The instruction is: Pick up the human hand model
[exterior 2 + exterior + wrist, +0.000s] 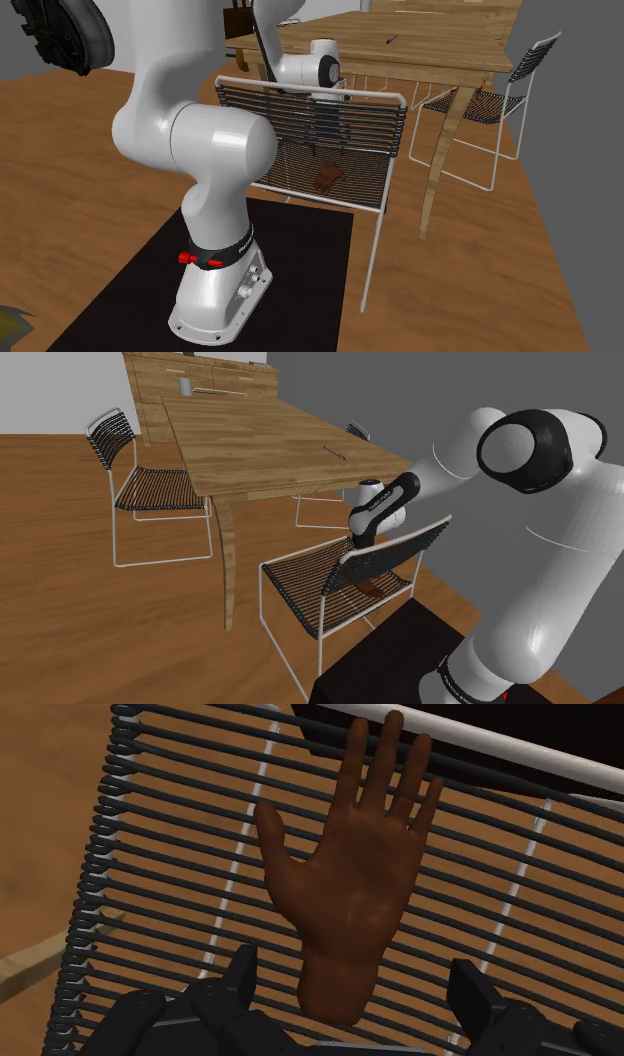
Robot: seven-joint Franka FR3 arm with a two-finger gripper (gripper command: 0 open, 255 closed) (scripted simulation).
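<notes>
A dark brown human hand model lies palm up on the corded seat of a white-framed chair, its fingers pointing away from the gripper. My black gripper hovers just above it, open, one finger on each side of the model's wrist and neither touching it. In the shoulder view the gripper hangs behind the chair's backrest, over the hand model. The second exterior view shows the hand model through the backrest slats, with the gripper above it.
The chair stands close to the black stand, its backrest between the stand and the seat. A wooden table is just beyond, with a grey cup and a thin utensil. Two more chairs flank the table.
</notes>
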